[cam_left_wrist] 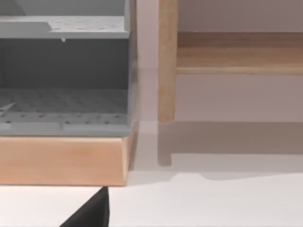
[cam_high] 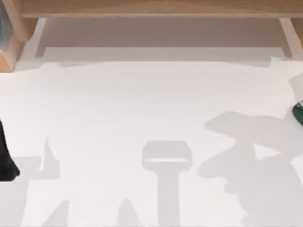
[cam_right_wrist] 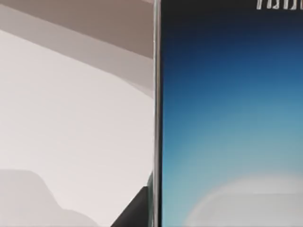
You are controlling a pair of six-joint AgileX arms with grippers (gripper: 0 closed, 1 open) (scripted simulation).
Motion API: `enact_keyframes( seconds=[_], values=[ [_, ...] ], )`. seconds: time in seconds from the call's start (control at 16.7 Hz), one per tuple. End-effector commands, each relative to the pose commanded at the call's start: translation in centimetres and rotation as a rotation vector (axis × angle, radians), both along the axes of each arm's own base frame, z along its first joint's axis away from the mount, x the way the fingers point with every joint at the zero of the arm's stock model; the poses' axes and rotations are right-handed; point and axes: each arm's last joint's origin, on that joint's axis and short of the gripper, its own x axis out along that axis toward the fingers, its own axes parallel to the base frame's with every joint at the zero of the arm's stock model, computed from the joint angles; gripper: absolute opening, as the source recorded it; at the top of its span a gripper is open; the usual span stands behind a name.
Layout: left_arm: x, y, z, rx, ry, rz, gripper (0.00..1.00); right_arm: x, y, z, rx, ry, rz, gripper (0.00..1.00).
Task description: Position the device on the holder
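Device: the smartphone [cam_right_wrist: 232, 123] sits very close in front of the right wrist camera, its blue screen fading to a pale centre, black bezel at the far end, and a thin silver edge running straight along one side.
Right gripper: a dark sliver of a finger [cam_right_wrist: 137, 210] shows just beside the phone's silver edge, close against it; whether the fingers clamp the phone I cannot tell.
Right arm: only its broad shadow shows in the top view, cast on the white table; the dark green thing at the right edge is an object on the table [cam_high: 142, 104].
Left arm: a black part [cam_high: 5, 158] shows at the left edge of the top view, parked.
Left gripper: a black fingertip [cam_left_wrist: 92, 213] shows in the left wrist view above the table; open or closed, I cannot tell.
Ahead of the left fingers: a grey perforated shelf unit [cam_left_wrist: 64, 106] on a light wooden base [cam_left_wrist: 61, 161], and beside it a wooden post [cam_left_wrist: 167, 61].
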Motion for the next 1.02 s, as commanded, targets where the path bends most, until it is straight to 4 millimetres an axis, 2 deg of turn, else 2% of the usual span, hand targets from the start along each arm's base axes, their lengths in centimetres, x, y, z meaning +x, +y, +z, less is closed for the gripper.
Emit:
enact_keyframes(
  seconds=[0.06,0.84,1.02],
  values=[
    [0.0,0.0,0.0,0.0,0.0,0.0,1.0,0.0,0.0,0.0,0.0,0.0,0.0,0.0],
    [0.0,0.0,0.0,0.0,0.0,0.0,1.0,0.0,0.0,0.0,0.0,0.0,0.0,0.98],
    [0.0,0.0,0.0,0.0,0.0,0.0,1.0,0.0,0.0,0.0,0.0,0.0,0.0,1.0]
  ],
)
